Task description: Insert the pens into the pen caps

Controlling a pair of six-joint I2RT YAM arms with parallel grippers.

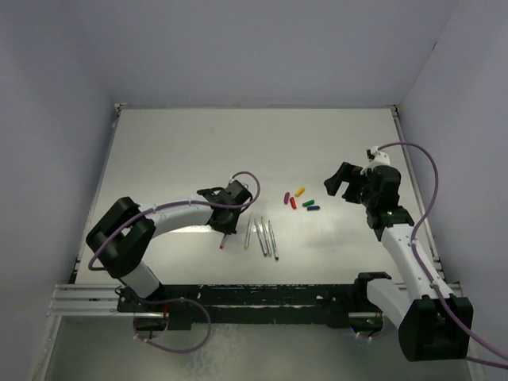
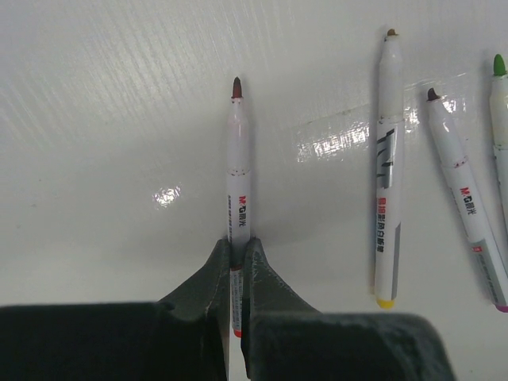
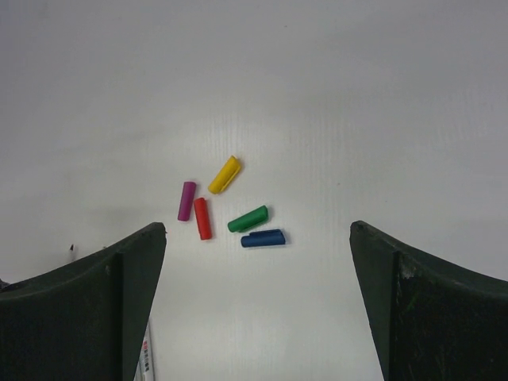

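My left gripper (image 1: pixel 225 216) (image 2: pixel 237 255) is shut on the red-tipped pen (image 2: pixel 238 167) near its back end; the pen points toward the far edge, low over the table (image 1: pixel 182 151), its red tip (image 1: pixel 221 247) showing. Several other grey-white pens (image 1: pixel 262 238) lie side by side just right of it, among them a yellow-ended one (image 2: pixel 387 182), a purple-ended one (image 2: pixel 464 202) and a green-tipped one (image 2: pixel 500 103). The pen caps lie clustered on the table: yellow (image 3: pixel 225 175), purple (image 3: pixel 186 201), red (image 3: pixel 202 218), green (image 3: pixel 248 218), dark blue (image 3: pixel 263 238). My right gripper (image 1: pixel 337 181) (image 3: pixel 258 228) is open and empty, right of the caps (image 1: pixel 300 200).
Lavender walls close the table on three sides, with raised edges at left (image 1: pixel 103 182) and right (image 1: pixel 409 175). The black base rail (image 1: pixel 254 298) runs along the near edge. Purple cables (image 1: pixel 429 182) loop off both arms. One pen end (image 3: pixel 147 357) shows in the right wrist view.
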